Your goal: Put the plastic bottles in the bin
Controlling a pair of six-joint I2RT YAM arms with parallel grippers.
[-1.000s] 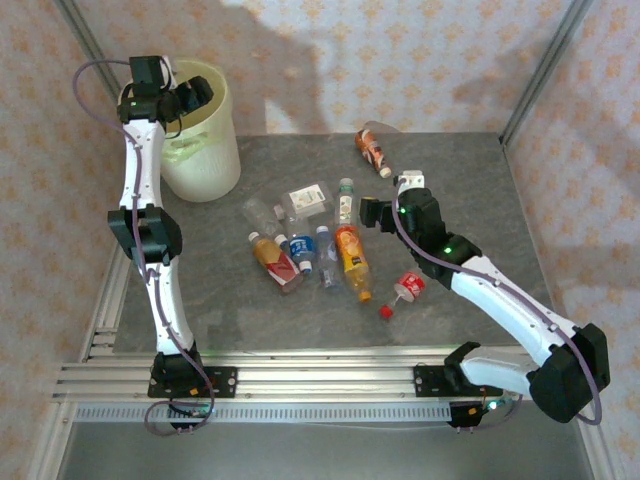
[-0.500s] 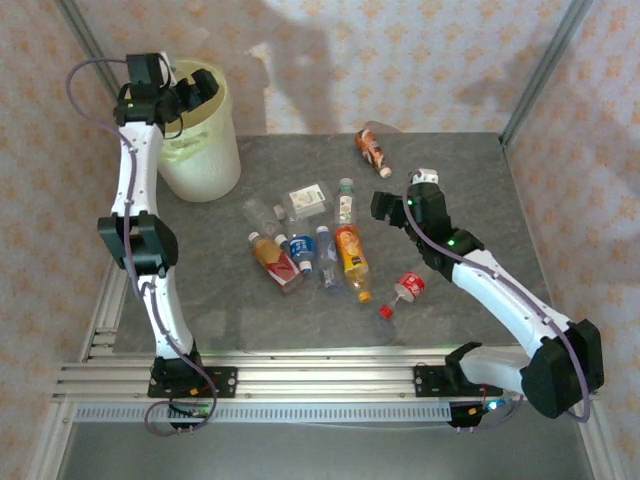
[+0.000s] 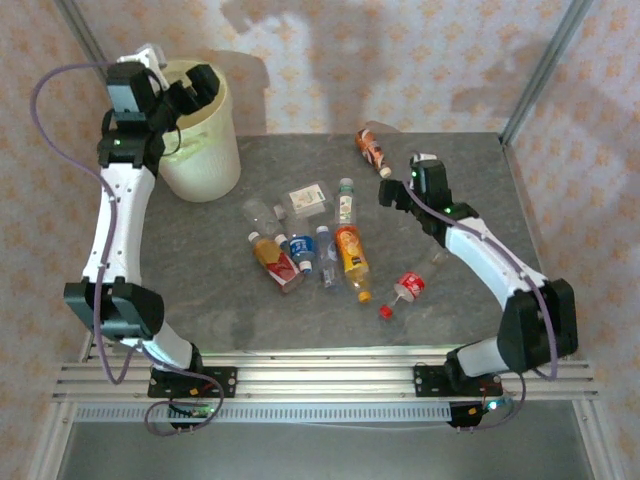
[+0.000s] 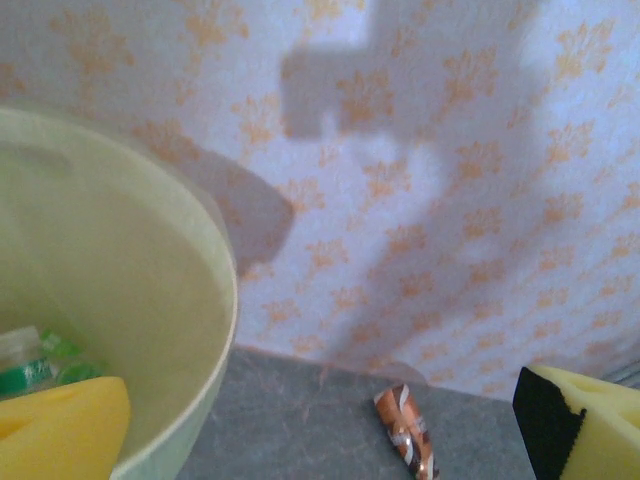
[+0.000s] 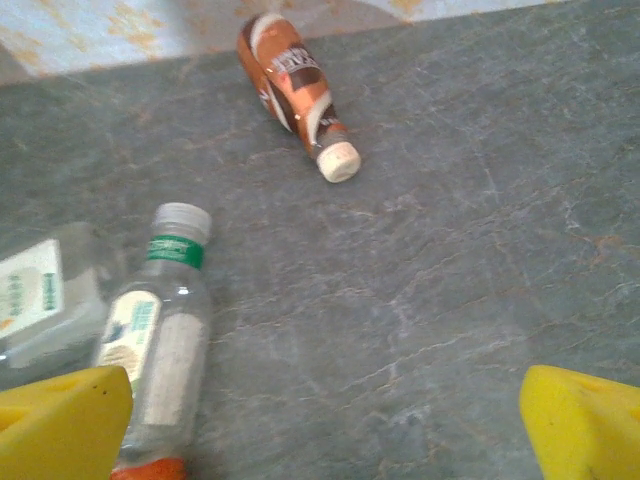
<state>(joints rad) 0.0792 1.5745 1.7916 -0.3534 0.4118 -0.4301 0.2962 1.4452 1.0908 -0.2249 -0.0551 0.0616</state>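
Bin (image 3: 212, 160) below spread left tool (image 3: 190, 92); brown bottle (image 5: 290, 85) ahead of spread right tool (image 5: 322, 425)

Left claw (image 3: 192, 90) opened over bin (image 3: 207, 160); right claw (image 3: 390, 193) advanced toward brown bottle (image 3: 372, 150).

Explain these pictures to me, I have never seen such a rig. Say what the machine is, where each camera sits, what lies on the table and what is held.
These are two robot arms bolted to the near edge of a table, each ending in a two-finger gripper. The wide picture looks down from above. The other two come from a camera on each wrist, with that gripper's yellow pads at the bottom corners. The left gripper hangs open at the rim of the cream bin, where a green-labelled bottle lies. The right gripper, also open, faces a brown bottle. More plastic bottles lie mid-table. Nothing is held.
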